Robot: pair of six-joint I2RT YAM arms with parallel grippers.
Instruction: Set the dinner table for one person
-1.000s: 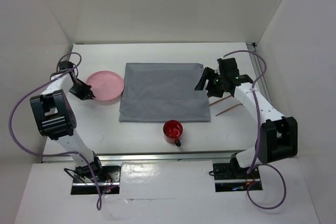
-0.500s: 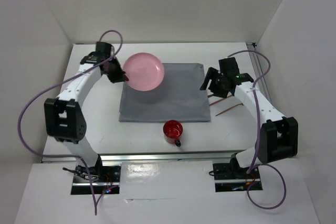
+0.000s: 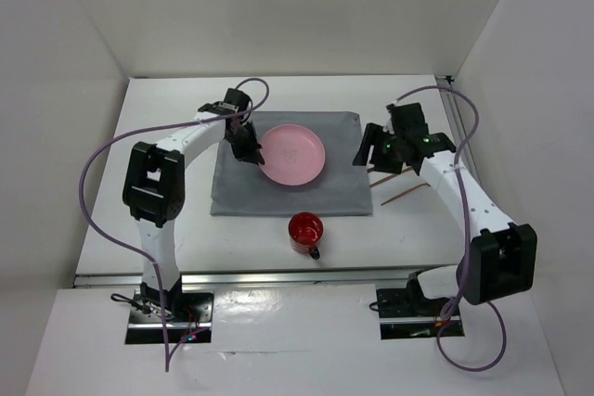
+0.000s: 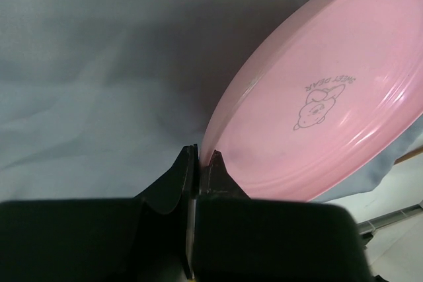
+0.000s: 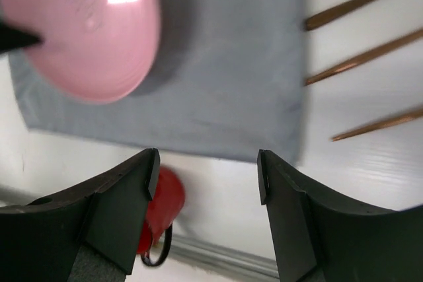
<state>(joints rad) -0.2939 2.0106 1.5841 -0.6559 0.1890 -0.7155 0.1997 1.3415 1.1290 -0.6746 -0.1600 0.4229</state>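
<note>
My left gripper (image 3: 251, 153) is shut on the left rim of a pink plate (image 3: 293, 155) and holds it over the grey cloth (image 3: 325, 187) on the white dinner table (image 3: 176, 220). In the left wrist view the plate (image 4: 317, 97) tilts up from the closed jaws of the left gripper (image 4: 205, 160). My right gripper (image 3: 365, 152) is open and empty above the cloth's right edge. The right wrist view shows the right gripper (image 5: 208, 170), the plate (image 5: 86, 24), the cloth (image 5: 225, 90) and a red mug (image 5: 162, 206).
A red mug (image 3: 306, 229) with a black handle stands in front of the cloth. Brown chopsticks (image 3: 404, 194) lie on the table right of the cloth; they also show in the right wrist view (image 5: 360, 61). A metal rail (image 3: 278, 275) runs along the front edge.
My left gripper has carried the pink plate from the table's left side to the right, over the grey cloth. My right gripper has stayed near the cloth's right edge.
</note>
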